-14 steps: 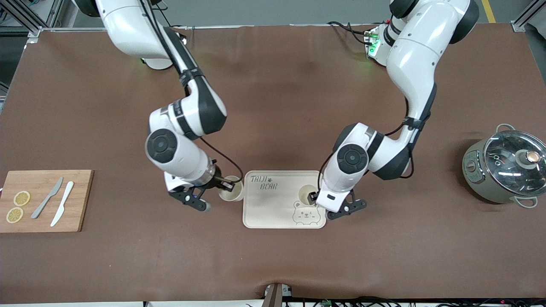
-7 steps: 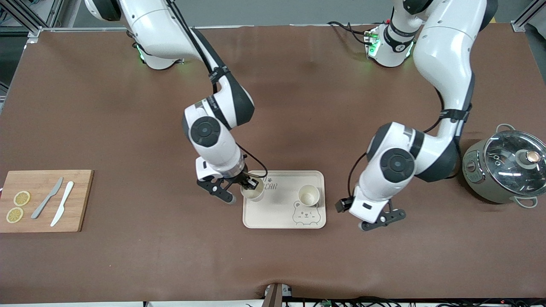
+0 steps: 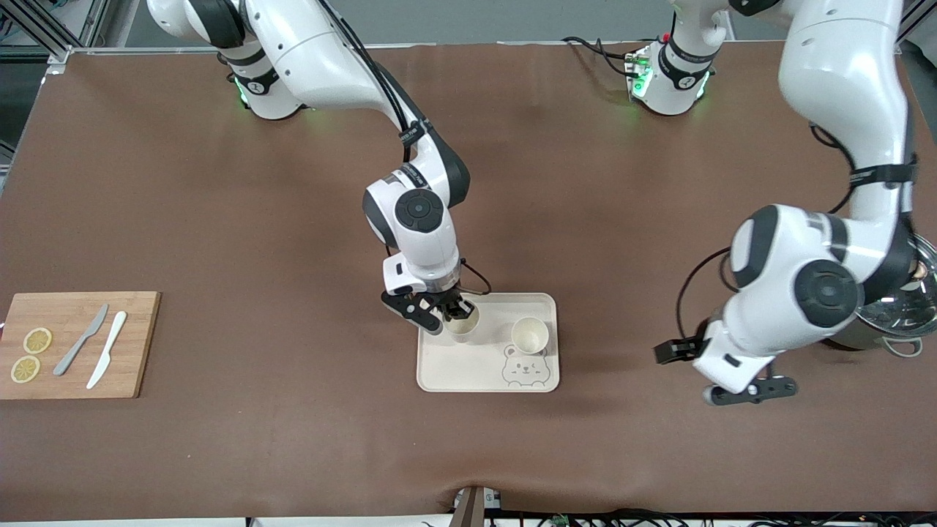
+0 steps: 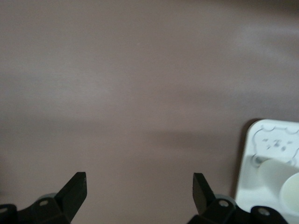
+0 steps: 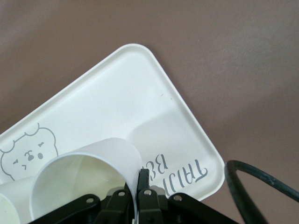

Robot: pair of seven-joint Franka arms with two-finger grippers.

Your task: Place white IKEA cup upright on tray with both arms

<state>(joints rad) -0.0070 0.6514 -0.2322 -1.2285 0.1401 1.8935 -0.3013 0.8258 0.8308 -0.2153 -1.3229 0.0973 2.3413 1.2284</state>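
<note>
The cream tray [image 3: 476,369] with the bear drawing lies in the middle of the table. One white cup [image 3: 530,335] stands upright on it, toward the left arm's end. My right gripper [image 3: 455,313] is shut on the rim of a second white cup [image 3: 463,328] and holds it upright over the tray's other end. In the right wrist view the right gripper [image 5: 139,175] pinches this cup's wall [image 5: 88,163] above the tray [image 5: 117,102]. My left gripper [image 3: 667,352] is open and empty over bare table between the tray and the pot. The left wrist view shows the left gripper [image 4: 138,179] wide open and the tray's corner [image 4: 268,135].
A grey pot with a glass lid [image 3: 919,300] stands at the left arm's end, partly hidden by that arm. A wooden cutting board [image 3: 135,344] with two knives and lemon slices lies at the right arm's end.
My right gripper has carried its cup lower and further in over the tray. My left gripper has drawn away from the cup on the tray toward the pot.
</note>
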